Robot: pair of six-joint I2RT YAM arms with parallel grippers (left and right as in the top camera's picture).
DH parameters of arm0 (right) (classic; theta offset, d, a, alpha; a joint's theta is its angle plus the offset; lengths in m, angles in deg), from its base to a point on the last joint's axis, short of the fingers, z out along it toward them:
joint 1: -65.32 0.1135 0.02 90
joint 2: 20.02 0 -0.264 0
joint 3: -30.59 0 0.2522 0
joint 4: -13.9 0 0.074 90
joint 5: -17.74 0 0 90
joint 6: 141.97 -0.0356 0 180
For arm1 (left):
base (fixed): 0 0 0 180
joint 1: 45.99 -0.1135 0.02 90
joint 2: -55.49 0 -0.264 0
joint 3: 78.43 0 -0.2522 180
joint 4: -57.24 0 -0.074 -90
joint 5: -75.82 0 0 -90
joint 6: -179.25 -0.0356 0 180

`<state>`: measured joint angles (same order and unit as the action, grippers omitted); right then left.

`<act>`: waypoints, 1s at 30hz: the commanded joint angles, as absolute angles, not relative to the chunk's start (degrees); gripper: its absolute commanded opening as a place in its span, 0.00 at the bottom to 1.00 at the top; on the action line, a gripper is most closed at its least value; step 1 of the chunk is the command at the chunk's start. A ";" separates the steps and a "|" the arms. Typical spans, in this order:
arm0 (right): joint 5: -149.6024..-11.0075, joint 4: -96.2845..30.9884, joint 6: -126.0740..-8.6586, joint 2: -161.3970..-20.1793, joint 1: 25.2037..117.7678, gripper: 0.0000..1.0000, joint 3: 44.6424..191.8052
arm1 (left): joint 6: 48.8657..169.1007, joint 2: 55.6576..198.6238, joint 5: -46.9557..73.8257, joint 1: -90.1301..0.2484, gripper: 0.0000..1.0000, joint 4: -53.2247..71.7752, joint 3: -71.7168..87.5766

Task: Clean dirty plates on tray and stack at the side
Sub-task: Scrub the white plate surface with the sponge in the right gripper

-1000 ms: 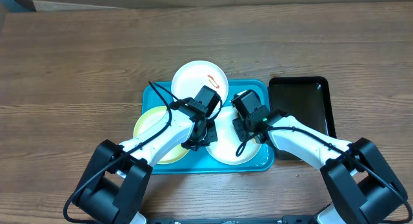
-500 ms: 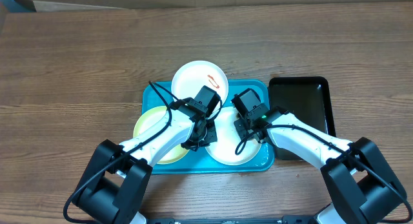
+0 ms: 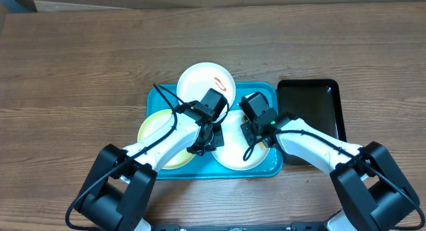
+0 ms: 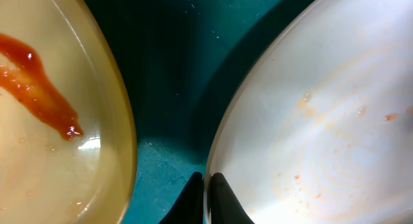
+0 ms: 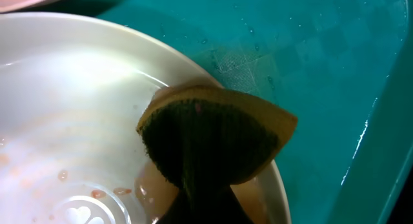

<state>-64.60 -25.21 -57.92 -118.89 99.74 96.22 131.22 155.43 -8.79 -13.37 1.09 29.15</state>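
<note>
Barely anything moved this last second: my right hand (image 3: 256, 132), clamped on the brown dark-faced sponge (image 5: 216, 137), nudges over the near round white plate (image 3: 233, 152) on the turquoise plastic tray (image 3: 269, 92); orange specks remain. My left hand (image 4: 205, 185) pinches its rim. Smeared yellow-green plate (image 4: 39, 121) crowds left; far white plate (image 3: 203, 81) also dirty.

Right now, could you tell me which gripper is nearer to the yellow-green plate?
Left. The left gripper pinches the white plate's rim right beside the yellow-green plate; the right gripper holds a sponge at its far edge.
</note>
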 commanded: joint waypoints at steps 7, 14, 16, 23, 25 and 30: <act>-71.05 -24.77 -57.92 -122.23 99.21 0.04 94.59 | 130.17 155.98 -9.69 -13.63 0.06 0.67 28.83; -76.53 -25.60 -55.59 -124.09 99.21 0.04 95.26 | 129.91 155.98 -9.67 -13.63 0.06 0.61 28.83; -79.86 -27.78 -53.68 -124.07 98.95 0.04 96.71 | 129.91 155.98 -9.69 -13.63 0.06 0.61 28.83; -96.93 -39.24 -42.17 -124.07 96.33 0.04 102.76 | 129.91 155.98 -9.67 -13.63 0.06 0.63 28.83; -99.75 -41.75 -41.16 -124.07 95.17 0.04 104.79 | 129.93 155.98 -9.67 -13.63 0.06 0.65 28.83; -106.28 -51.63 -39.06 -124.07 89.29 0.04 114.21 | 129.91 155.98 -9.69 -13.63 0.06 0.63 28.83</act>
<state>-98.46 -49.60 -42.84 -124.46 92.44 107.96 131.03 155.43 -8.79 -13.39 1.07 29.15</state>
